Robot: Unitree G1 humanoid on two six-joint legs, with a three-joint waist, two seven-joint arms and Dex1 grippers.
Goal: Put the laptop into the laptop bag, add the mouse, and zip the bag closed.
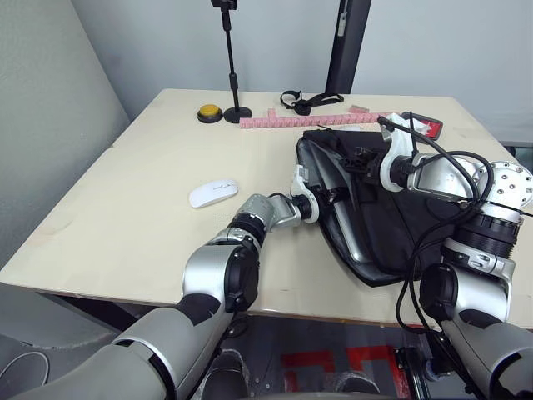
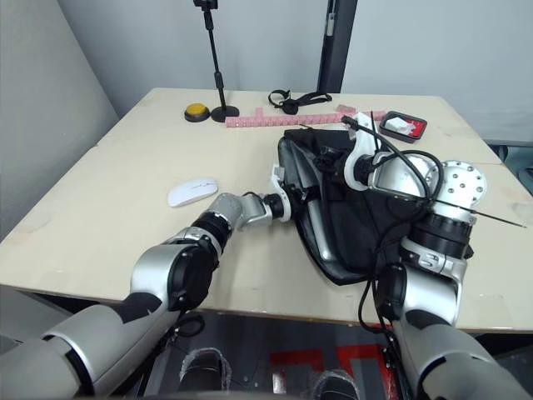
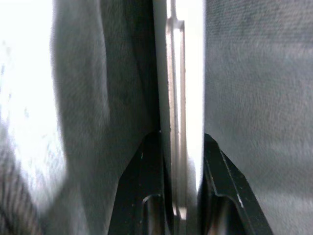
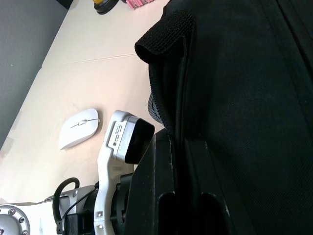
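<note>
While mostly hidden inside laptop bag — laptop, clamped by left jaws; right jaws pinching bag fabric.

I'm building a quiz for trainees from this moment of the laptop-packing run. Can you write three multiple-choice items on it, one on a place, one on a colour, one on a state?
1. Where does the mouse lie?
A. on the bare table, to the robot's left of the laptop bag
B. inside the laptop bag
C. in the red tray

2. What colour is the round button beside the black stand at the table's far edge?
A. green
B. yellow
C. blue

3. What is the left pincer doing?
A. hanging open above the mouse
B. gripping the black stand
C. shut on the laptop edge at the bag's opening

Answers:
1 A: the eye views show the white mouse alone on the tabletop, apart from the bag.
2 B: it shows yellow in both eye views.
3 C: the left wrist view shows both fingers pressed on the thin silver edge, between fabric walls.
</note>
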